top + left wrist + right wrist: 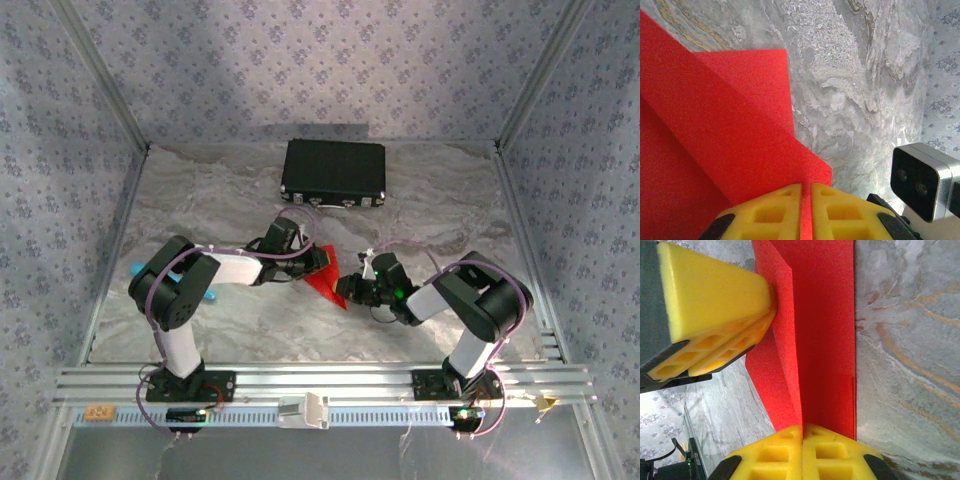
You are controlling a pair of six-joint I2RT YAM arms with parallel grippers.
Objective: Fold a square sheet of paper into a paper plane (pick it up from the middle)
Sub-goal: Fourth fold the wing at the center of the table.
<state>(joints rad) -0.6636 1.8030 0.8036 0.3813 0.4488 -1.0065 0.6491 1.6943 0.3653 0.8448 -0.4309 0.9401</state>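
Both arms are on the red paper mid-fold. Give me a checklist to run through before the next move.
1. Left gripper slightly open around the red paper: ok.
2. Right gripper shut on the red paper: ok.
3. Crease running up from the right grip: ok, seen in the right wrist view.
4. Red paper lifted off the table: cannot tell.
5. Black case apart from both arms: ok.
6. Slim pointed dart finished: not ok, broad stepped layers.
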